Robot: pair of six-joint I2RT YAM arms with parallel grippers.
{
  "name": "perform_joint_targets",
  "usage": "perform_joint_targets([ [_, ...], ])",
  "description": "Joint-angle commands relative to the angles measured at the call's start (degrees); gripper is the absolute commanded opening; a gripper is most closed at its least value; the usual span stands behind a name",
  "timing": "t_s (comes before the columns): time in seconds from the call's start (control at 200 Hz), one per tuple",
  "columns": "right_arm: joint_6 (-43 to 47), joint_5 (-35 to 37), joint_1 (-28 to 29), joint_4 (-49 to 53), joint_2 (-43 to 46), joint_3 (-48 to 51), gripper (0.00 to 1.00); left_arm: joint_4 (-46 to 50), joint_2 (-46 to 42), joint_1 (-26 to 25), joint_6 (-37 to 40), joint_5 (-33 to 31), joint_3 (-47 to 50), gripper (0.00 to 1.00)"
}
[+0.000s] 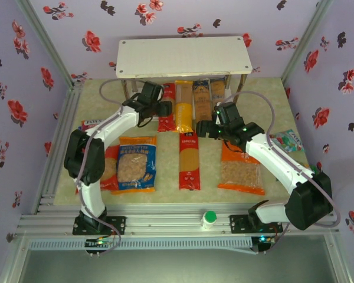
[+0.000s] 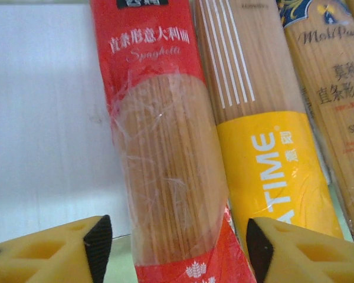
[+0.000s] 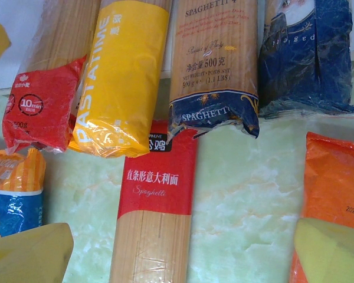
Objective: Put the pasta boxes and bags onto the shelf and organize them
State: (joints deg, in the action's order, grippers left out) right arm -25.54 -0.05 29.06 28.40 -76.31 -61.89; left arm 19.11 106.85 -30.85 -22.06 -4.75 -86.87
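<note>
The far end of the yellow pack shows just below the shelf's top board; you can read "PASTATIME" on it. The left gripper straddles the red pack, jaws clear of it; the right gripper jaws stand wide.

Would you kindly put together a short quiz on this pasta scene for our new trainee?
1. How many spaghetti packs lie on the lower board of the shelf?
2. True or false: one red spaghetti pack lies on the table, off the shelf.
3. The left claw stands open around a pack of which colour? A yellow, B red, C blue.
Key: 1 four; 2 true; 3 B, the red shelf pack.
</note>
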Motion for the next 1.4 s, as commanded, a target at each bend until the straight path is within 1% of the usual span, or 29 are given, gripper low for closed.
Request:
perform_joint_targets([
  [0.0, -0.03, 0.23, -0.32, 0.69, 0.54, -0.74, 0.97, -4.08, -2.59, -0.39, 1.72, -2.29, 2.08, 0.67],
  [0.125, 0.23, 0.90, -0.32, 1.34, 1.35, -0.56, 0.97, -4.33, -6.33, -2.39, 2.91, -3.17, 5.07, 0.67],
  [0.21, 0.73, 1.49, -0.31, 1.98, 2.04, -0.42, 0.97, -1.52, -10.85, -6.95, 4.84, -6.38, 7.74, 0.68],
  [0.29, 1.08, 1.90, -0.41, 2.51, 2.68, -0.09, 0.98, 4.00, -15.24, -12.06, 4.59, -9.52, 9.81, 0.70],
  [0.39, 0.76, 2.25, -0.49, 2.38, 3.40, 0.98, 0.98, 7.88, -20.40, -18.07, -0.33, -10.16, 14.92, 0.72],
  [0.47, 0.34, 1.84, -0.54, 1.56, 4.03, 2.27, 0.98, 9.44, -22.07, -22.25, -5.31, -10.26, 18.99, 0.74],
  [0.555, -0.25, 1.01, -0.58, 0.72, 4.63, 3.28, 0.99, 8.19, -22.00, -25.38, -11.08, -9.78, 22.44, 0.75],
  [0.605, -0.45, 0.32, -0.54, 0.60, 4.83, 3.57, 0.98, 6.00, -21.23, -26.37, -13.44, -8.14, 24.47, 0.76],
  [0.685, -0.70, -0.37, -0.58, 1.31, 5.19, 4.17, 0.98, 3.17, -19.80, -27.11, -16.63, -6.06, 26.26, 0.75],
  [0.75, -1.53, -1.53, -0.54, 1.87, 5.54, 5.51, 0.94, 2.86, -19.32, -27.33, -17.92, -5.20, 26.73, 0.74],
  [0.825, -2.75, -4.33, -0.30, 0.74, 5.99, 8.70, 0.82, 4.06, -20.32, -27.33, -17.95, -5.60, 27.00, 0.73],
  [0.9, -4.65, -6.14, 0.48, -1.59, 6.26, 12.58, 0.69, 6.27, -21.76, -27.18, -17.66, -6.63, 27.36, 0.73],
  [0.95, -6.04, -6.87, 1.40, -3.34, 5.96, 14.99, 0.65, 7.88, -22.77, -27.09, -17.45, -7.02, 27.65, 0.73],
  [0.98, -6.84, -6.94, 2.00, -4.20, 5.52, 16.02, 0.61, 8.78, -23.41, -26.86, -17.41, -7.02, 27.99, 0.73],
  [1.055, -8.77, -7.45, 4.42, -6.53, 3.79, 18.02, 0.52, 10.30, -25.37, -26.25, -17.68, -7.11, 29.23, 0.73],
  [1.095, -9.78, -7.42, 5.96, -7.85, 2.51, 18.61, 0.49, 10.62, -26.65, -25.77, -17.88, -7.11, 30.16, 0.73],
  [1.135, -10.56, -7.18, 7.50, -8.95, 0.92, 18.68, 0.48, 10.84, -28.03, -25.30, -18.00, -7.11, 31.15, 0.73],
  [1.215, -11.92, -6.43, 9.52, -10.32, -2.67, 17.97, 0.48, 11.07, -30.24, -24.21, -17.93, -7.02, 32.48, 0.73],
  [1.395, -12.88, -4.91, 10.13, -13.30, -8.04, 16.43, 0.50, 12.88, -31.15, -23.25, -17.06, -6.94, 33.07, 0.73],
])
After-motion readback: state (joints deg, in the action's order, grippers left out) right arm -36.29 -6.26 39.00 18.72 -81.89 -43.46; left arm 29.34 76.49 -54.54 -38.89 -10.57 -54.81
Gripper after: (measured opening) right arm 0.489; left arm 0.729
